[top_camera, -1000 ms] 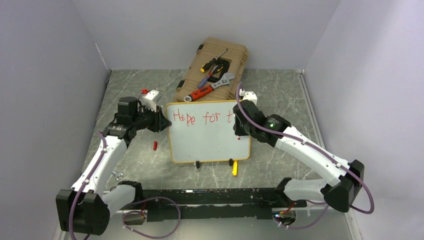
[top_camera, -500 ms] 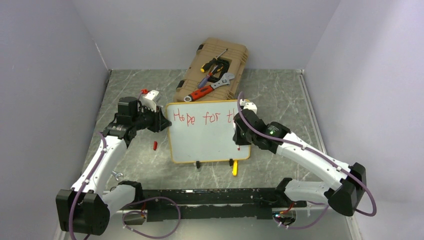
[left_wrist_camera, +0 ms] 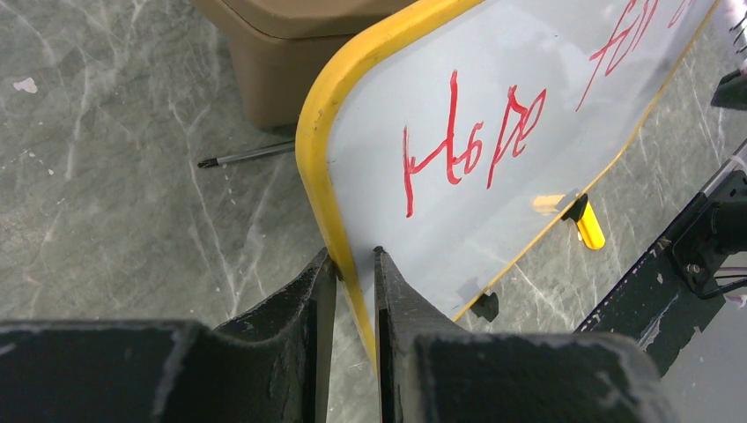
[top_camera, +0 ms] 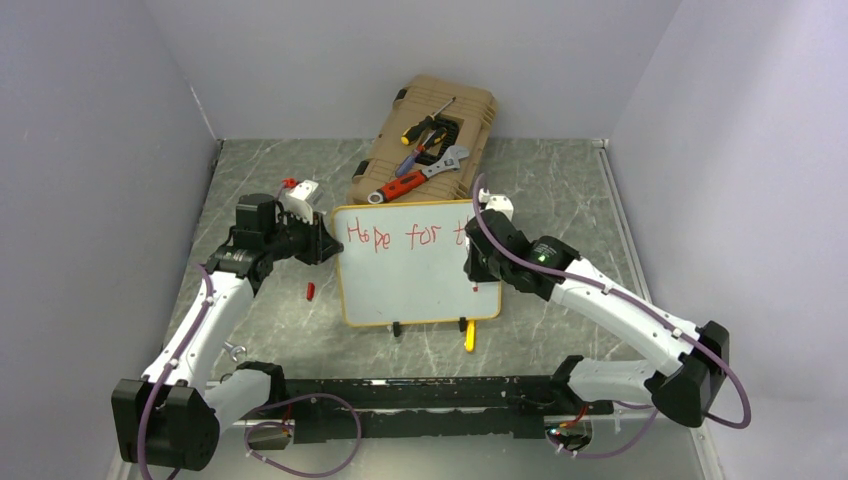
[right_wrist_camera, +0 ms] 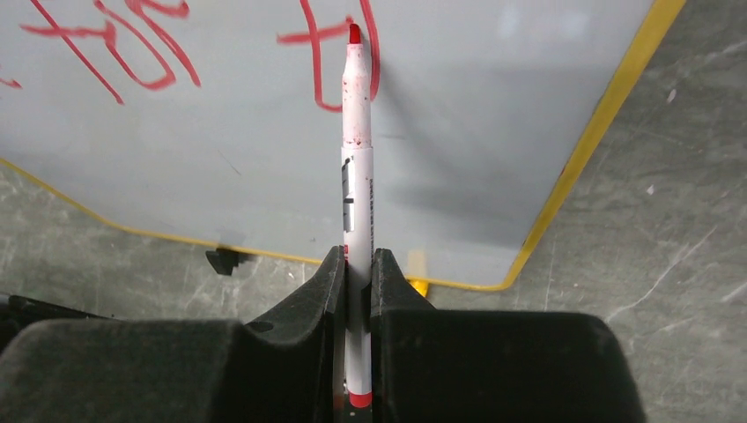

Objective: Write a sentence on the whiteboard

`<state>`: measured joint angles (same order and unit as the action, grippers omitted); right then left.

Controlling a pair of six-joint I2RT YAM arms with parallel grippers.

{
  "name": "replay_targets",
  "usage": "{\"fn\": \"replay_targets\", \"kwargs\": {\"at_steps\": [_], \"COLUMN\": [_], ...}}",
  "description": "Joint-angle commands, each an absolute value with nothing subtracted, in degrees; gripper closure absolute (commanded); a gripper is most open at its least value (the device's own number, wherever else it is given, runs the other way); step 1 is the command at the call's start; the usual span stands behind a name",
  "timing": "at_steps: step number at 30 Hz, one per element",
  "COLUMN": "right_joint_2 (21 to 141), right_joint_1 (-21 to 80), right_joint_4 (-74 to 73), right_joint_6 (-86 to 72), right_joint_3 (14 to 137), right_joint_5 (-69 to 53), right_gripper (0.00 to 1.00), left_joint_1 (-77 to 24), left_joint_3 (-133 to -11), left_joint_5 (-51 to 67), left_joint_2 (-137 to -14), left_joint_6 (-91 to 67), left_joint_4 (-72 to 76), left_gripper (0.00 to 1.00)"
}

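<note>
The whiteboard (top_camera: pixel 415 285), white with a thin yellow frame and black feet, stands mid-table. Red marker letters (top_camera: pixel 400 236) on it read "Hope for t" plus part of another stroke. My left gripper (top_camera: pixel 325 243) is shut on the board's left edge; in the left wrist view its fingers (left_wrist_camera: pixel 392 291) clamp the yellow frame (left_wrist_camera: pixel 328 176). My right gripper (top_camera: pixel 472 262) is shut on a white marker with a red tip (right_wrist_camera: pixel 356 150). The tip rests on the board (right_wrist_camera: pixel 264 167) at the last red stroke (right_wrist_camera: pixel 374 53).
A tan tool case (top_camera: pixel 425 135) with screwdrivers and a red-handled wrench lies behind the board. A red marker cap (top_camera: pixel 310 291) lies on the table left of the board. A yellow object (top_camera: pixel 469 337) lies at the board's front edge. Grey walls enclose the table.
My right gripper has moved slightly along the board's right side, and a further stroke now stands after the "t". The left arm and the board have not moved.
</note>
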<state>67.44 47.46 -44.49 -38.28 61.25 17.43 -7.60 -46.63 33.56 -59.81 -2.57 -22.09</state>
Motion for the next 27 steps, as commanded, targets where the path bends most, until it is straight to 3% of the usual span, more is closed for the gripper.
{"fn": "replay_targets", "kwargs": {"at_steps": [1, 27], "right_joint_2": [67.86, 62.36], "right_joint_1": [46.49, 45.98], "right_joint_4": [-43.55, -45.78], "right_joint_6": [-36.76, -42.33], "right_joint_3": [64.93, 56.32], "right_joint_5": [21.72, 17.15], "right_gripper": [1.0, 1.0], "left_joint_1": [-8.53, -8.68], "left_joint_3": [-47.81, -47.79], "left_joint_5": [35.29, 35.44], "left_joint_2": [-59.15, -58.9], "left_joint_6": [-1.45, -1.58], "left_joint_4": [-21.93, -21.85], "left_gripper": [1.0, 1.0]}}
